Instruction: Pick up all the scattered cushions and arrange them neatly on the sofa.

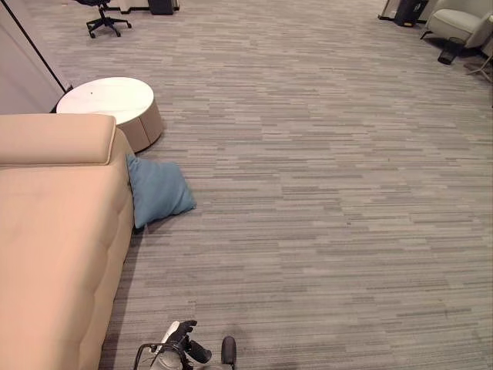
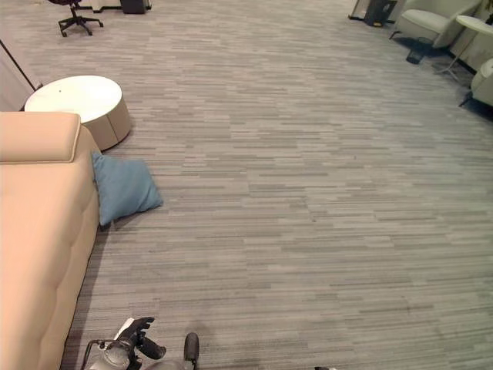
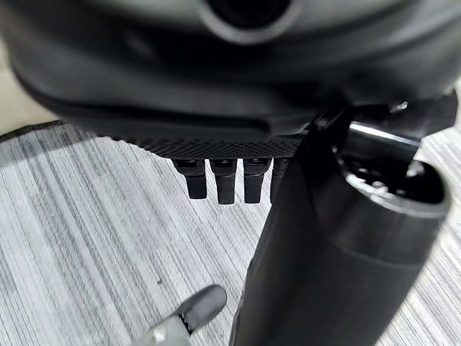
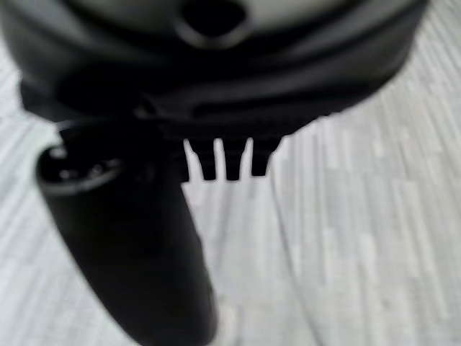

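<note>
A blue cushion (image 1: 158,193) lies on the carpet, leaning against the end of the beige sofa (image 1: 54,231) at the left. My left hand (image 1: 185,343) hangs low at the near edge, well short of the cushion. In the left wrist view the left hand (image 3: 216,86) has straight fingers (image 3: 223,184) over bare carpet and holds nothing. In the right wrist view my right hand (image 4: 216,72) also has straight fingers (image 4: 230,162) above the carpet, with nothing in it.
A round white low table (image 1: 112,100) stands just beyond the sofa's far end. An office chair (image 1: 104,19) is at the far left, and a pale armchair (image 1: 462,23) at the far right. Grey striped carpet spreads wide to the right of the sofa.
</note>
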{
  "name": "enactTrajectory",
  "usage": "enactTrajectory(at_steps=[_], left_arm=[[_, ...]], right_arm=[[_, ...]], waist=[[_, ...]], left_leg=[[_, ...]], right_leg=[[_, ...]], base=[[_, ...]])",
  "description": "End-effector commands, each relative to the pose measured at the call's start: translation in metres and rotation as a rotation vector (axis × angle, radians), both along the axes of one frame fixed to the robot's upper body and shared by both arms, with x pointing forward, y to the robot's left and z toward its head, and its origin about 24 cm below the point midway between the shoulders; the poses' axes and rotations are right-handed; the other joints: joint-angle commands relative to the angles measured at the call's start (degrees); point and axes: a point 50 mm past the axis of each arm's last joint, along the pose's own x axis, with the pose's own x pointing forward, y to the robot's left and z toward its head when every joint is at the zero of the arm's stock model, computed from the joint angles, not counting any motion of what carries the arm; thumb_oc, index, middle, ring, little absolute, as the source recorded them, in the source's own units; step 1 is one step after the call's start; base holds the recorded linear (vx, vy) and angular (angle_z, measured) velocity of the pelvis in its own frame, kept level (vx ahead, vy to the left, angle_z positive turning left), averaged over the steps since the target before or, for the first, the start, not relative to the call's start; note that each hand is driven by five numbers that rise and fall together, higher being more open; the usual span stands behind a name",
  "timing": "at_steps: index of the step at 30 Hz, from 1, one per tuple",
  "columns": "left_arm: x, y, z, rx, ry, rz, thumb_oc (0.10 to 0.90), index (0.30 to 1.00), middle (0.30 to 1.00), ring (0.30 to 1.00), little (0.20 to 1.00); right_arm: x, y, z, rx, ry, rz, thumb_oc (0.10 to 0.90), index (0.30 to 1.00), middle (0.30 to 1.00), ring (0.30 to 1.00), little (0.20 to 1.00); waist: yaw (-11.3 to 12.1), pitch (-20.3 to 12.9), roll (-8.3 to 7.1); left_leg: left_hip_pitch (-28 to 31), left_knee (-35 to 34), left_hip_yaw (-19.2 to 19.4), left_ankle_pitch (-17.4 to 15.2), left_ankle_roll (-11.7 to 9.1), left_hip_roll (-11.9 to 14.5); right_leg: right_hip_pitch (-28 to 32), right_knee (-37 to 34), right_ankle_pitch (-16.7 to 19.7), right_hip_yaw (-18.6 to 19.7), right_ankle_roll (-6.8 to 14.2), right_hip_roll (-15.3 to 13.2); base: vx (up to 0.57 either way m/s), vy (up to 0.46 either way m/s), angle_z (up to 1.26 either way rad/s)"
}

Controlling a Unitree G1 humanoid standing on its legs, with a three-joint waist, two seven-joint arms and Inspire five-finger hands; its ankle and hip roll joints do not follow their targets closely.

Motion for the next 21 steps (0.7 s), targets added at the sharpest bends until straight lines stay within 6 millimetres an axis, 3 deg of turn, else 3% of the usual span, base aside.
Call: enactTrajectory(at_steps=[1, 4, 8, 12, 14, 16, 17, 19, 20, 21], left_arm=[[0.008, 0.008, 0.006, 0.026, -0.059, 0.015, 0.800, 0.900, 0.900, 0.900, 0.900], [0.009, 0.011, 0.007, 0.022, -0.070, 0.040, 0.800, 0.900, 0.900, 0.900, 0.900], [0.007, 0.009, 0.005, 0.026, -0.056, 0.024, 0.800, 0.900, 0.900, 0.900, 0.900], [0.001, 0.001, 0.001, 0.023, -0.024, -0.026, 0.800, 0.900, 0.900, 0.900, 0.900], [0.001, -0.003, 0.000, 0.009, -0.023, -0.022, 0.800, 0.900, 0.900, 0.900, 0.900], [0.003, -0.004, 0.001, -0.006, -0.029, -0.017, 0.800, 0.900, 0.900, 0.900, 0.900], [0.007, -0.004, 0.002, -0.010, -0.041, -0.017, 0.800, 0.900, 0.900, 0.900, 0.900], [0.007, -0.003, 0.003, -0.018, -0.049, 0.002, 0.800, 0.900, 0.900, 0.900, 0.900], [0.007, -0.003, 0.003, -0.018, -0.049, 0.002, 0.800, 0.900, 0.900, 0.900, 0.900], [0.008, -0.005, 0.003, -0.023, -0.057, 0.011, 0.800, 0.900, 0.900, 0.900, 0.900]], right_arm=[[0.022, -0.018, 0.013, -0.068, -0.087, 0.027, 0.800, 0.900, 0.900, 0.900, 0.900], [0.026, -0.021, 0.014, -0.078, -0.091, 0.037, 0.800, 0.900, 0.900, 0.900, 0.900], [0.021, -0.023, 0.013, -0.081, -0.066, 0.033, 0.800, 0.900, 0.900, 0.900, 0.900], [0.006, -0.024, 0.009, -0.077, -0.021, 0.019, 0.800, 0.900, 0.900, 0.900, 0.900], [0.005, -0.025, 0.009, -0.076, -0.023, 0.003, 0.800, 0.900, 0.900, 0.900, 0.900], [0.007, -0.027, 0.011, -0.076, -0.036, -0.010, 0.800, 0.900, 0.900, 0.900, 0.900], [0.009, -0.028, 0.011, -0.077, -0.045, -0.023, 0.800, 0.900, 0.900, 0.900, 0.900], [0.010, -0.032, 0.013, -0.085, -0.055, -0.039, 0.800, 0.900, 0.900, 0.900, 0.900], [0.010, -0.032, 0.013, -0.085, -0.055, -0.039, 0.800, 0.900, 0.900, 0.900, 0.900], [0.010, -0.035, 0.014, -0.092, -0.054, -0.046, 0.800, 0.900, 0.900, 0.900, 0.900]], waist=[[1.2, 1.3, 1.94], [0.4, 1.4, 2.18], [-1.8, 1.6, 1.71], [-3.1, 0.2, 1.29], [-3.1, 0.1, 1.85], [-2.8, 1.1, 1.27], [-2.4, 2.1, 0.60], [-1.7, 3.0, 0.06], [-1.7, 3.0, 0.09], [-0.8, 3.1, -0.01]], left_leg=[[-1.8, 7.1, -0.8, -7.3, -3.3, 3.2], [1.8, 5.7, -1.1, -9.1, -3.8, 3.4], [7.2, 3.5, -3.4, -11.7, -5.6, 3.1], [10.6, 3.9, -4.8, -14.2, -7.1, 4.4], [9.0, 8.8, -4.6, -11.4, -8.9, 6.1], [2.9, 20.6, -3.0, -5.2, -10.6, 7.7], [-1.1, 27.4, -2.0, -2.7, -10.4, 8.7], [-5.2, 35.1, 0.0, -2.4, -10.0, 10.1], [-5.2, 35.1, 0.0, -2.4, -10.0, 10.1], [-8.7, 33.8, 2.4, -3.5, -9.4, 10.4]], right_leg=[[-2.6, -11.2, 16.0, -3.1, 0.0, -4.1], [-4.7, -18.7, 13.0, -6.4, -1.5, -5.1], [-8.7, -34.4, 16.9, -3.8, 0.1, -3.5], [-6.9, -38.7, 19.6, -1.0, -0.1, -2.1], [-5.2, -38.9, 18.8, -1.2, -1.1, -1.3], [-2.2, -39.3, 17.8, -1.8, -2.7, -1.5], [-0.8, -39.5, 17.2, -2.1, -3.8, -1.7], [1.3, -40.1, 15.8, -2.6, -5.2, -1.3], [1.2, -40.1, 15.8, -2.6, -5.2, -1.2], [4.0, -40.4, 13.4, -2.7, -5.8, -0.7]], base=[[0.28, -0.015, 0.08], [0.32, -0.101, -0.01], [0.36, -0.182, -0.07], [0.39, -0.261, 0.44], [0.24, -0.242, 0.46], [0.14, -0.269, 0.14], [0.12, -0.289, -0.06], [0.12, -0.216, -0.02], [0.33, -0.198, 0.05], [0.27, -0.118, 0.13]])
